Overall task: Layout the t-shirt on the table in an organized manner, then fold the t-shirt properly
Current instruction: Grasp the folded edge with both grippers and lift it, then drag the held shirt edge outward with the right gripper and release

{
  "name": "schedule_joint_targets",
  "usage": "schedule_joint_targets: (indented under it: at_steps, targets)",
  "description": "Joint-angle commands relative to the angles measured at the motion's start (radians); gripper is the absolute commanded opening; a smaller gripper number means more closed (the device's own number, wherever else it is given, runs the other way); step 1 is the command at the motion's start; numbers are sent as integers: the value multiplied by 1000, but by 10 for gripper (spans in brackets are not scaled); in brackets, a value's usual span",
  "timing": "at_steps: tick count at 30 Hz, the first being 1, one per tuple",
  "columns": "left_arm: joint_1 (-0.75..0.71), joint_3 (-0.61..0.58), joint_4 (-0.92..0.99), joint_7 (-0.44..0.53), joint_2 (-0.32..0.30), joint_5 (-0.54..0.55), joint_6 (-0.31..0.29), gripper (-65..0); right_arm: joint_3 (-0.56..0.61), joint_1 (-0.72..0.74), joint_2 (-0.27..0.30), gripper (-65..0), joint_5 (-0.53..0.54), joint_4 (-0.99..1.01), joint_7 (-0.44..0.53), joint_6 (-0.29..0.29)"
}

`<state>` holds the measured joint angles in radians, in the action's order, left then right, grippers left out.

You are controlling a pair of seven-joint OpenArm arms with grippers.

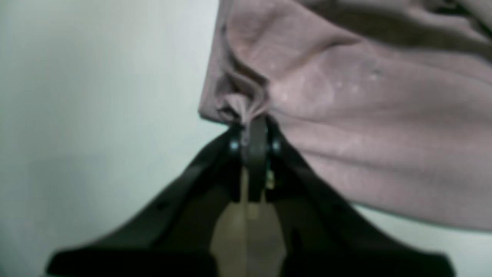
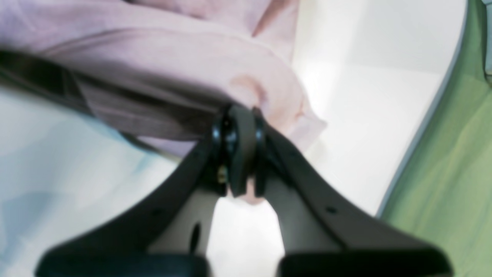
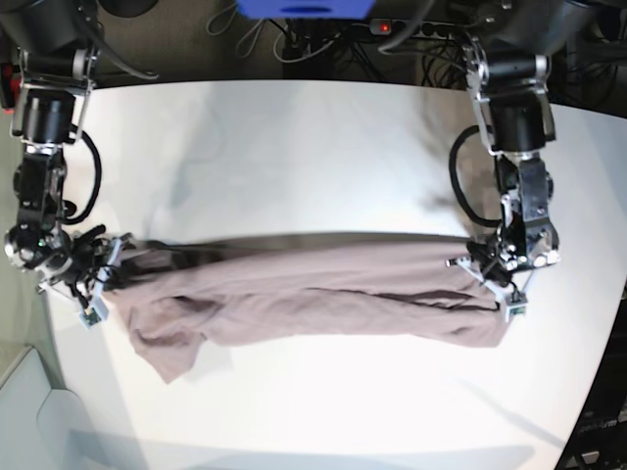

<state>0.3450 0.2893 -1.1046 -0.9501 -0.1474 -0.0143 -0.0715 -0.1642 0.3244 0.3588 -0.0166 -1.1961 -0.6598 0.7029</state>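
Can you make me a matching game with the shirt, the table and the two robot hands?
Things:
1. t-shirt
2. table
3. left gripper
4. right gripper

Clues:
A. plain white, under everything
B. pinches the cloth at the right side of the base view
C. pink, stretched out between the two arms
D. pinches the cloth at the left side of the base view

Pairs: 1-C, 2-A, 3-B, 4-D
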Motion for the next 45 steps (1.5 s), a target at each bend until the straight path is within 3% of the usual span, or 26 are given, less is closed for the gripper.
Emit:
schedule_joint_targets:
  at_steps: [1,4,10,14,21,28,45]
  targets:
    - [27,-6,-13,24,-14,-14,9,-649,-5,40,6,-650,16,-17,24,-5]
    - [32,0,-6,42,-16,-16,9,-643,-7,40,3,-569,16,-17,22,-5]
    - [59,1,-15,87,-28,-9,19,-510,-8,66,1,-313,16,-20,21,-5]
    - [50,31,-105,87,-24,-8,19,-472,-18,2,1,-202,17,-133,-15,-5]
    - [26,178,-243,85,36,-6,9,-422,-119,-192,-126,-195,16,-416,-44,-5]
    - [-74,184,-286,89,33,-6,9,-422,-120,-225,-212,-195,16,-416,-35,-5]
    - [-289,187,-477,96,29,-6,9,-422,-116,-41,-212,-200,16,-54,38,-5]
